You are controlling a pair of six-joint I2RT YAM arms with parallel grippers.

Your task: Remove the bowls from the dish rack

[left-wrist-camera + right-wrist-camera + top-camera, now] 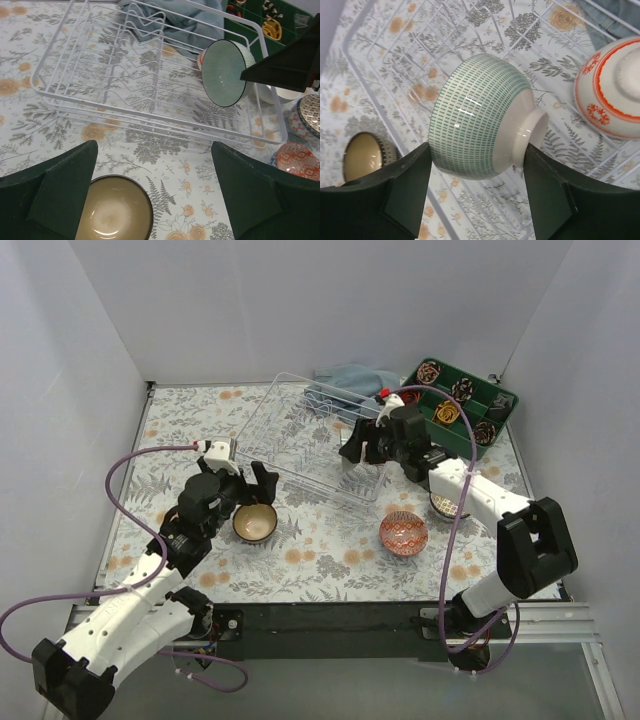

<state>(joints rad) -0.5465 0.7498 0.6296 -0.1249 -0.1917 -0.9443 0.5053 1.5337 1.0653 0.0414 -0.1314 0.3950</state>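
Observation:
The white wire dish rack [300, 435] lies in the middle of the table. My right gripper [477, 155] is shut on a green-dashed white bowl [480, 117]. It holds the bowl on its side over the rack's right end, one finger at the rim and one at the foot. A red-and-white bowl [612, 95] leans in the rack beside it. In front of the rack, my left gripper [155, 195] stands open and empty. It hovers above a tan bowl [115, 212] on the table.
A red patterned bowl [403, 532] and a blue-patterned bowl [310, 112] sit on the table right of the rack's front. Behind the rack are a green compartmented tray [497, 397] and a blue cloth [350, 378]. White walls enclose the table.

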